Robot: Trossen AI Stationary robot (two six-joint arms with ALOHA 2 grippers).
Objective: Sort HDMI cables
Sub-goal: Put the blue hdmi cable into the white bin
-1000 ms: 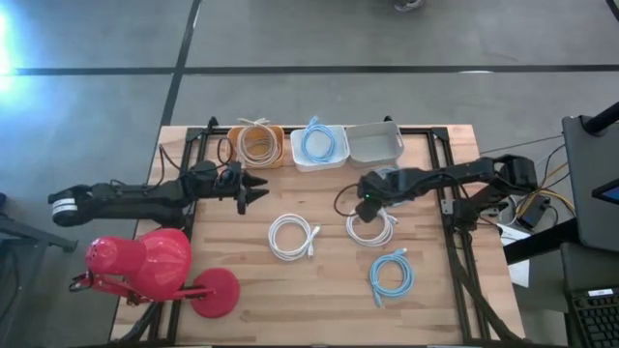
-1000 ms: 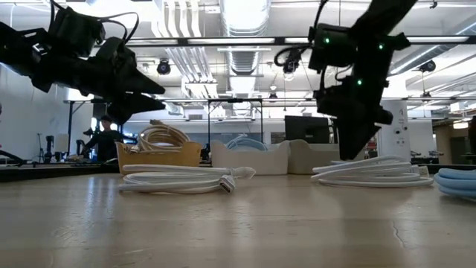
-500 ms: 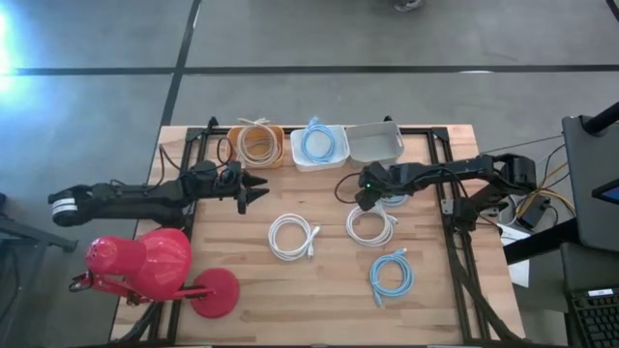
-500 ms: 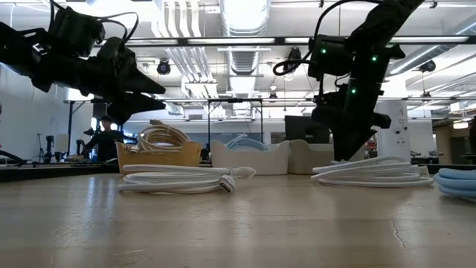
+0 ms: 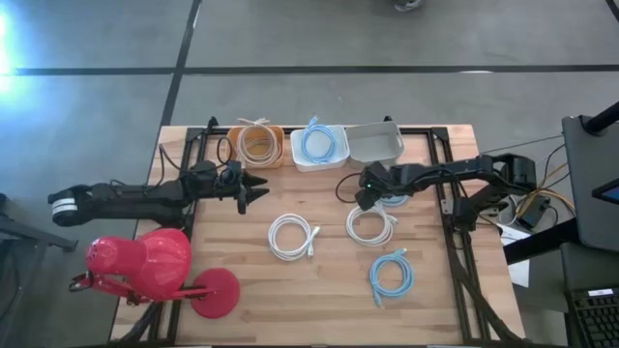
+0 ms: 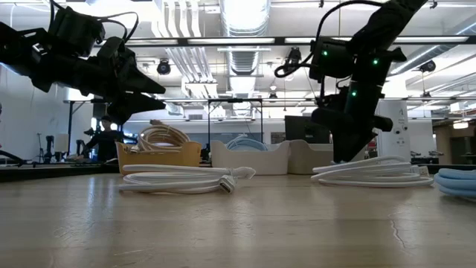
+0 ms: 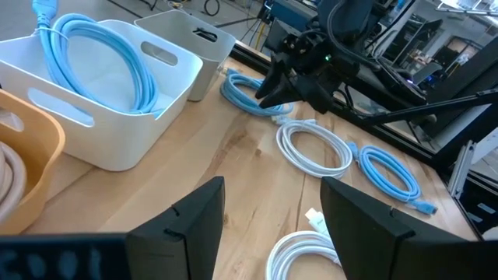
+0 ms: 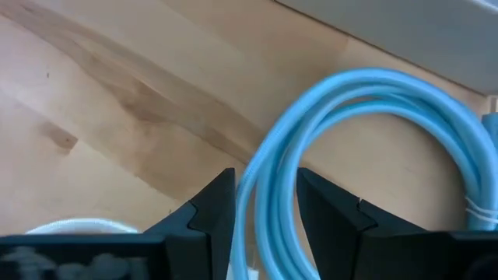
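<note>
A light blue HDMI cable coil point(image 5: 396, 200) lies flat on the table by the grey tub point(image 5: 375, 143). My right gripper point(image 5: 364, 200) stands over its edge, part open around its strands. Two white coils point(image 5: 293, 237) point(image 5: 371, 227) and another blue coil point(image 5: 391, 276) lie flat nearer the table's front. The orange tub point(image 5: 259, 145) holds beige coils and the white tub point(image 5: 319, 145) holds a blue coil. My left gripper point(image 5: 257, 188) hovers open above the table's left part. My right gripper has the strands on one side of the light blue coil point(image 8: 264, 183) between its two part-open fingers point(image 8: 210, 214), which come from above, pointing down and lying across the strands. The coil point(image 8: 373, 101) still lies flat on the table.
The three tubs stand in a row along the far edge. A red lamp-like object point(image 5: 145, 266) with a round base sits at the near left corner. Bare wood point(image 5: 319, 300) lies at the near edge between the coils.
My right gripper has moved a little toward the far edge, off the white coil and onto the light blue coil, and has dropped lower. For the last half second it has moved only a little. The left arm has kept still.
</note>
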